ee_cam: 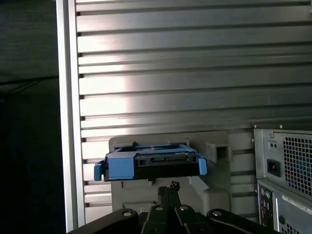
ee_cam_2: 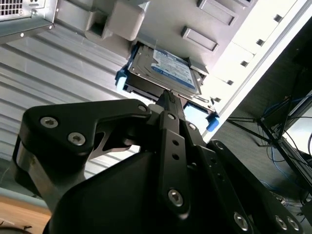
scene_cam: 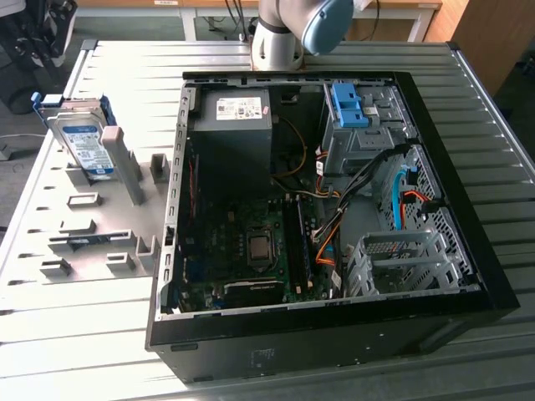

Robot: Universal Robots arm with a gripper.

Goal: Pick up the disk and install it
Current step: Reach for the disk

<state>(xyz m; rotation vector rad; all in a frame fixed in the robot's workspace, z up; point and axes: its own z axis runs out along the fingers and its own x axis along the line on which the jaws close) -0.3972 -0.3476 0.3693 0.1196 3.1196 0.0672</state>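
My gripper (ee_cam_2: 165,97), fingers pressed together and empty, hangs near the disk (ee_cam_2: 168,68) (propped on the grey stand (scene_cam: 92,224), at the exterior view's left).

We see the disk (ee_cam_2: 173,68) in silver metal with blue plastic rails (ee_cam: 119,165), the ribbed metal surface (ee_cam: 195,73) shiny, the tool (ee_cam_2: 166,96) matt black

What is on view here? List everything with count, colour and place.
disk: one, silver with blue rails, standing in the holder at the exterior view's left.
holder: one, grey, on the table beside the case.
computer case: one, black, open, mid-table.
power supply: one, grey, inside the case.
bracket: one, blue, atop the drive cage.
table: one, slatted silver.
arm: one, grey and blue, beyond the case.
gripper: one, black, shut, empty, facing the disk.
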